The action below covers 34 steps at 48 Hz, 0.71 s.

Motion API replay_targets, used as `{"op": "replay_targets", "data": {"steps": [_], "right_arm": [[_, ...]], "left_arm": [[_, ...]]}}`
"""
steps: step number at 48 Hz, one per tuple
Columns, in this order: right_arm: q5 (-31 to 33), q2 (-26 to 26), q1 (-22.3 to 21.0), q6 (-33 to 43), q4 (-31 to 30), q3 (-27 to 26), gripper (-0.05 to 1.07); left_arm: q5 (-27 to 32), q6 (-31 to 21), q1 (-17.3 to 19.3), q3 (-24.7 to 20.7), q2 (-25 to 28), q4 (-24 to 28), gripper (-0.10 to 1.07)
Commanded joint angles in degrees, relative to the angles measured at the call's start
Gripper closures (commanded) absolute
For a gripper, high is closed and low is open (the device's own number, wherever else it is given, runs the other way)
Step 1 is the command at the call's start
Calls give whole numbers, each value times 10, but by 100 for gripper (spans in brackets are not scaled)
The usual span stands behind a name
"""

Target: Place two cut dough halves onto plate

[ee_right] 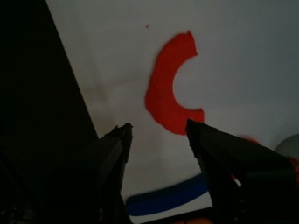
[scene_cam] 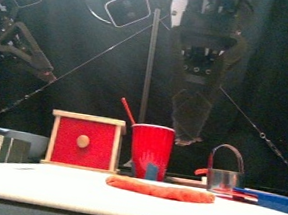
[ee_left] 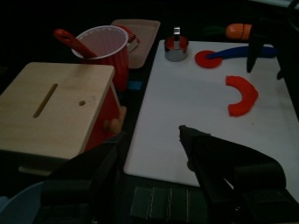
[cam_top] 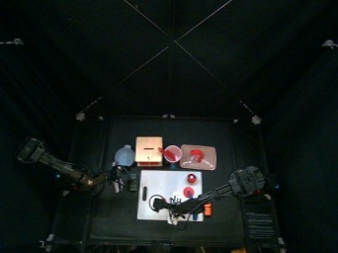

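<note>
A: Right hand [ee_right: 158,131] first. Fingers spread wide, nothing between them. It hangs over the white board [ee_right: 117,52], pointing down at it.

B: Dough vs. hand?

A: Wrist view: one red dough half [ee_right: 172,83], a C-shaped crescent, lies flat on the board just beyond the fingertips, apart from them, no contact. Blue curved strip [ee_right: 170,199] shows by the hand's base; looks like the tool's handle, can't be sure.

B: 2nd half?

A: Only partly in the right wrist view, behind the right finger. Left wrist view has both: nearer crescent [ee_left: 240,94] mid-board, and another red piece [ee_left: 209,59] at the board's far end, near a small metal cup [ee_left: 176,48]. The two pieces lie well apart, both on the board.

B: Plate?

A: Pale pink plate [cam_top: 199,155] seen from top, behind the board, right of the red cup [cam_top: 173,153]. Red marks on it, too small to tell what. Wood block [cam_top: 149,150] left of cup.

B: Left hand?

A: Left hand [ee_left: 152,171] off the board's near-left edge, well above the table [cam_top: 109,217]. Fingers seem parted, but dark; can't tell for certain. Holds nothing I can see.

B: Front view add anything?

A: Shows a flat red strip [scene_cam: 160,190] on the board edge-on, the cup w/ a red stick in it, the block's red face w/ a round knob, and the right arm hanging over the board. Crescent shape unreadable from there; top and wrist views give that.
</note>
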Motion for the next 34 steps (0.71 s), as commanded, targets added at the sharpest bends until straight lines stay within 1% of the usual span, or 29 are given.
{"op": "replay_targets", "data": {"steps": [1,8,14,23,34], "right_arm": [[0,-4,-2,-7,-9,-25,15],[-4,5,-3,-17,-18,-33,15],[-26,11,-4,-27,-16,-25,15],[-70,15,-21,-27,-15,7,16],[-118,11,-40,-27,1,49,16]], "left_arm": [[-3,1,2,-4,1,2,10],[-3,1,1,-6,1,1,10],[-3,1,2,-6,1,1,10],[-3,1,2,-7,1,1,10],[-3,1,1,-5,1,1,10]]}}
